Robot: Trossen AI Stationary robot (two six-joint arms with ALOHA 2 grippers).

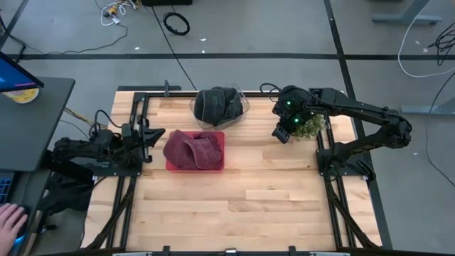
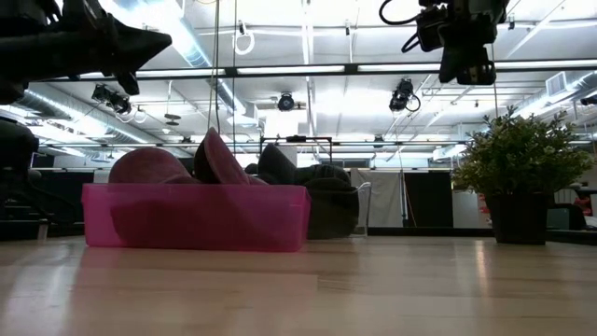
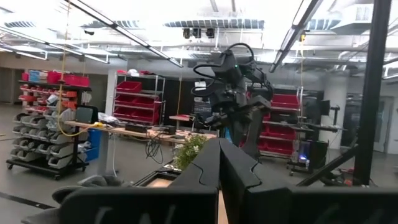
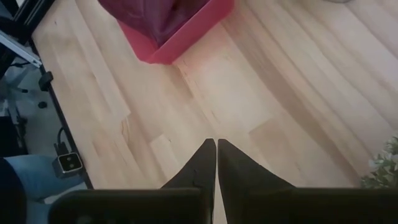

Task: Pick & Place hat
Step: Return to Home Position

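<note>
A maroon hat (image 1: 192,149) lies inside a pink bin (image 1: 220,139) at the table's middle left; in the low view the hat (image 2: 177,166) rises above the bin's front wall (image 2: 196,217). A dark hat (image 1: 217,104) sits in a clear bin (image 1: 242,115) at the far edge. My left gripper (image 1: 158,134) is shut and stands at the left edge, beside the pink bin, touching nothing. My right gripper (image 1: 281,135) is shut, raised above the table at the far right and slanting down.
A small potted plant (image 1: 311,126) stands at the far right, close behind my right gripper, and shows in the low view (image 2: 520,177). Bare wooden tabletop (image 1: 242,206) spreads across the near half. A person's hand (image 1: 8,222) shows off the table's left.
</note>
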